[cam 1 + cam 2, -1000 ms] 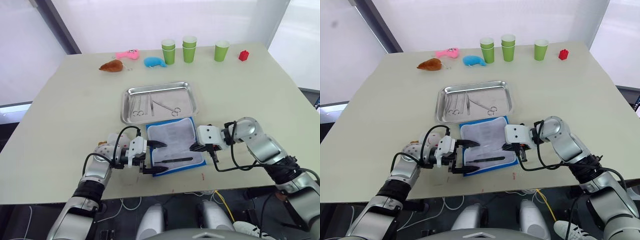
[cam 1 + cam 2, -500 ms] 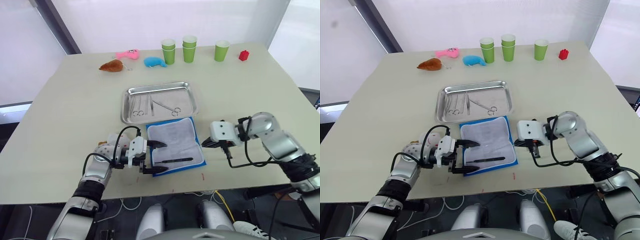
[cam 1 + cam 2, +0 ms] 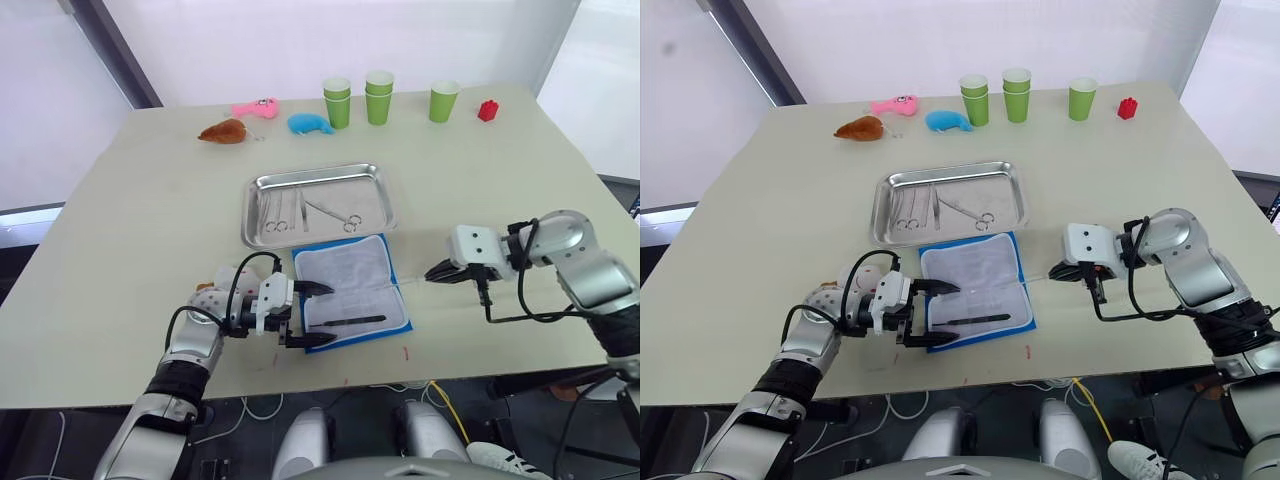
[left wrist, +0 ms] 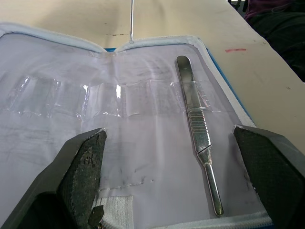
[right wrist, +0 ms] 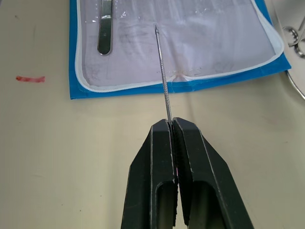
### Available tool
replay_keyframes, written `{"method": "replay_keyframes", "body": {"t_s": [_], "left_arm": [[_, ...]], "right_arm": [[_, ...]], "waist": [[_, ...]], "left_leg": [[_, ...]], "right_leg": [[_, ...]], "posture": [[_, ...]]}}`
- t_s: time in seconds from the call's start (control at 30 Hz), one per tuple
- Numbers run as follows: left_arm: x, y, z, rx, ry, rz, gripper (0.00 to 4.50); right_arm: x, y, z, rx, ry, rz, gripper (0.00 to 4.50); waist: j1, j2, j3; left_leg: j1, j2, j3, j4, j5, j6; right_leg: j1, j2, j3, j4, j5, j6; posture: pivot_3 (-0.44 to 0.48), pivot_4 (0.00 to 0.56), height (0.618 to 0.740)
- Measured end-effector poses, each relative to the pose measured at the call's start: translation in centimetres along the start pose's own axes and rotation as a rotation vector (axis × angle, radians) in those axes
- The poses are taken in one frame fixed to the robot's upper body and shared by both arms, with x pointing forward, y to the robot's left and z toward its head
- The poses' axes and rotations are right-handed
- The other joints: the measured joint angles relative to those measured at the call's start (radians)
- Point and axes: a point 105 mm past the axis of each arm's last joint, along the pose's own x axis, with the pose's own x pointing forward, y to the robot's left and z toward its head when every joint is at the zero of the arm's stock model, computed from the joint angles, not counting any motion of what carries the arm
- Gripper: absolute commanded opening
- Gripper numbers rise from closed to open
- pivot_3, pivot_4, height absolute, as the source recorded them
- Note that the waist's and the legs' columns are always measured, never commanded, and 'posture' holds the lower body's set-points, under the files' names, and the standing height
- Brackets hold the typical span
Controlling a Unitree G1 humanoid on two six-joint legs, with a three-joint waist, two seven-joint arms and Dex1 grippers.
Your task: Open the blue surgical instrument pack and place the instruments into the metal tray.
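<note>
Although the blue surgical instrument pack (image 3: 352,293) lies fully opened, pale lining up, near the front edge of the table (image 3: 130,210), it is not yet emptied; one dark-handled instrument (image 3: 349,321) is seen resting on the lining, its long axis running from nine to three o'clock across the near half of the pack. A thin silver probe (image 5: 163,76) is pinched at its butt between the closed fingers of the right gripper (image 3: 441,272); the gripper is seen at three o'clock of the pack, just off its edge, and the probe's tip is pointed toward nine o'clock, back over the lining. The metal tray (image 3: 384,200) is set at twelve o'clock of the pack, just beyond it, and already holds ring-handled scissors (image 3: 345,219) and other slim tools (image 3: 281,211). From the right gripper the tray lies toward ten to eleven o'clock; the probe's long axis would have to be kept high and roughly level for it to clear the raised rim, by this judgement. The left gripper (image 3: 306,315) is held at nine o'clock of the pack with its fingers spread wide, straddling the pack's near-left edge; it is the nearer arm to the dark-handled instrument. At the far side of the table, three stacks of green cups (image 3: 378,97), a red block (image 3: 487,111) and small plush toys (image 3: 259,119) stand well apart from the work.
</note>
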Motion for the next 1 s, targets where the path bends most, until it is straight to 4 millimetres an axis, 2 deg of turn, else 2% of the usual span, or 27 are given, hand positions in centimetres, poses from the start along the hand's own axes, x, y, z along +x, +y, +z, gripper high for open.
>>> {"method": "replay_keyframes", "body": {"t_s": [0.23,0.4,0.5,0.7,0.83,1.0], "left_arm": [[0.0,0.0,0.0,0.000,0.000,-0.001,4.50],[0.0,0.0,0.0,0.001,0.000,-0.001,4.50],[0.0,0.0,0.0,0.001,0.000,0.000,4.50],[0.1,0.1,0.1,0.004,-0.002,-0.005,4.50],[0.1,0.1,0.1,0.005,-0.001,-0.009,4.50],[-0.1,0.1,0.1,0.003,0.002,-0.006,4.50]], "right_arm": [[-3.2,-0.3,-0.2,0.012,0.017,-0.037,0.08],[-4.3,-0.9,0.0,0.040,-0.001,-0.086,0.08],[-3.9,-1.9,0.3,0.082,-0.038,-0.142,0.08],[-2.1,-5.5,2.3,0.186,-0.151,-0.313,0.08],[-1.2,-7.7,2.9,0.247,-0.174,-0.393,0.08],[2.0,-10.1,4.2,0.313,-0.205,-0.435,0.08]], "waist": [[0.000,0.000,0.001],[0.000,0.000,0.002],[0.000,0.001,0.002],[0.001,0.001,0.002],[0.002,0.001,0.002],[-0.001,0.001,0.003]], "left_leg": [[0.000,0.000,0.000,0.000,0.000,0.000],[0.000,0.000,0.000,0.000,0.000,0.000],[0.000,0.000,0.000,0.000,0.000,0.000],[-0.001,0.000,0.000,0.000,0.000,0.000],[-0.001,0.000,0.000,0.000,0.000,0.000],[0.000,0.000,0.000,0.000,0.000,0.000]], "right_leg": [[0.000,0.000,0.000,0.000,0.000,0.000],[0.000,0.000,0.000,0.000,0.000,0.000],[0.000,0.000,0.000,0.000,0.000,0.000],[0.000,0.000,0.000,0.000,0.000,0.000],[0.000,0.000,0.000,0.000,0.000,0.000],[0.000,0.000,0.001,0.001,0.000,0.000]], "posture": [[0.000,0.150,0.740],[0.000,0.150,0.740],[0.000,0.150,0.740],[0.000,0.150,0.740],[0.000,0.150,0.740],[0.000,0.150,0.740]]}}
